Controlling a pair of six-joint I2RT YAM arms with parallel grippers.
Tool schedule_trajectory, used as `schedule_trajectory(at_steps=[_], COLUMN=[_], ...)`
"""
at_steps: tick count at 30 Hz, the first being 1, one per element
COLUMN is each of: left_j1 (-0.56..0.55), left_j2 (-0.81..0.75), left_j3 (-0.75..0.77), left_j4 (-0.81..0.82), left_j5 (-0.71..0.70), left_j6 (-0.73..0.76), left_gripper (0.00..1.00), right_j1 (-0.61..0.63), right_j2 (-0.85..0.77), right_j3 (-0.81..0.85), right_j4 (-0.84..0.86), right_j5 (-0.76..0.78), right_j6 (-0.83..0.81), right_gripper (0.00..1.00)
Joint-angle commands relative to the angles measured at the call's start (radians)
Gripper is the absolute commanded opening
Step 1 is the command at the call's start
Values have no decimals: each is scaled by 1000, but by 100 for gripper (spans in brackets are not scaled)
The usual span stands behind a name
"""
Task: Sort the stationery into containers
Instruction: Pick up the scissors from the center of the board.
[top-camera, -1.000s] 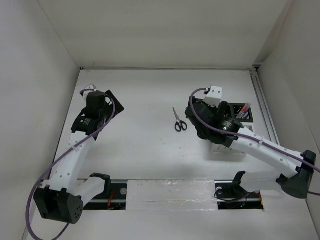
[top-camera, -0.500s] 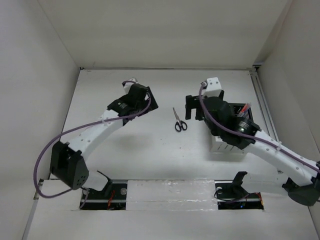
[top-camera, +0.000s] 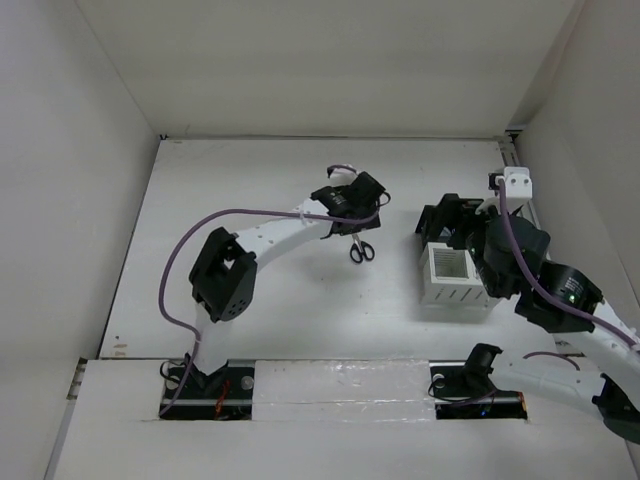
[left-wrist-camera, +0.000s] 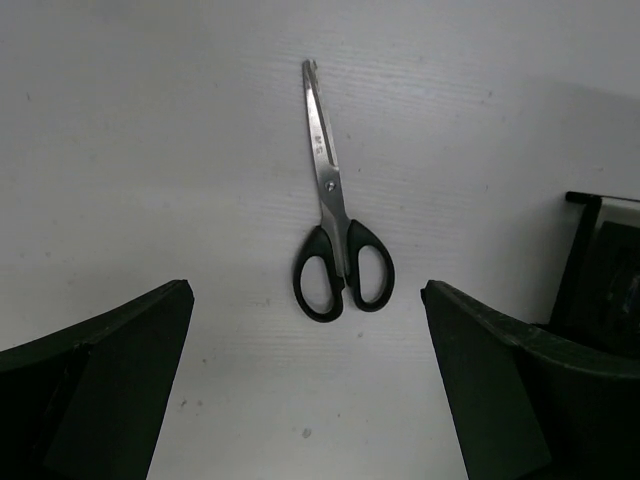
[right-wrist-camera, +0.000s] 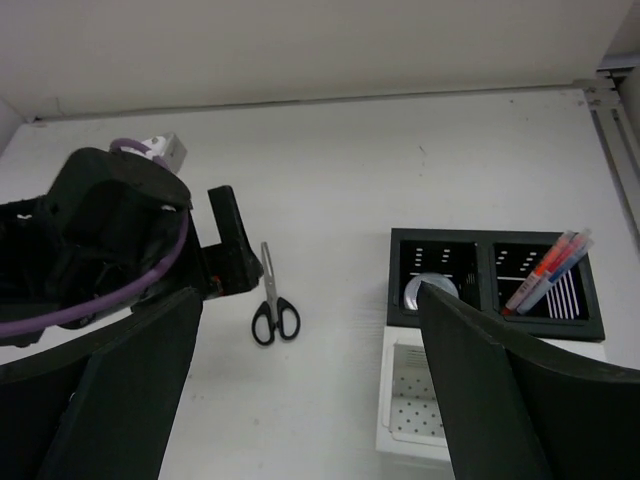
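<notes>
Black-handled scissors (left-wrist-camera: 335, 235) lie flat on the table, blades pointing away from me, handles (top-camera: 361, 251) nearest. My left gripper (left-wrist-camera: 310, 400) hovers just short of the handles, open, with nothing between its fingers; in the top view it (top-camera: 352, 213) hangs over the blades. The containers sit to the right: two black compartments (right-wrist-camera: 495, 262) and a white slatted one (top-camera: 452, 276). A round clear tub (right-wrist-camera: 428, 291) lies in the left black compartment, red and blue pens (right-wrist-camera: 545, 272) stand in the right one. My right gripper (right-wrist-camera: 310, 400) is open and empty, high above the white compartment (right-wrist-camera: 415, 405).
The left arm (right-wrist-camera: 110, 240) fills the left of the right wrist view, close to the scissors (right-wrist-camera: 272, 305). A rail (top-camera: 520, 200) runs along the table's right edge. White walls enclose the back and sides.
The left arm has swung from the far left across to the scissors. The right arm has pulled back to the right, uncovering the white compartment.
</notes>
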Motion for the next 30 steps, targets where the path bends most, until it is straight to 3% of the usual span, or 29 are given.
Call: schedule_trajectory(at_steps=[1, 5, 12, 30], left_j1=[-20, -20, -30, -30], left_j2=[35, 92, 67, 147], left_j3=[52, 72, -88, -54], left_j4=[-114, -154, -95, -84], left_j5=[-47, -47, -36, 8], left_j6=[-76, -101, -147, -127], left_gripper=[99, 97, 95, 94], right_j1=[10, 10, 10, 10], right_j2=[-23, -32, -32, -32], right_j3=[-6, -47, -78, -96], right_j4=[-45, -22, 7, 47], right_j5=[48, 57, 46, 28], right_j6=[8, 8, -1, -29], right_gripper=[94, 95, 95, 96])
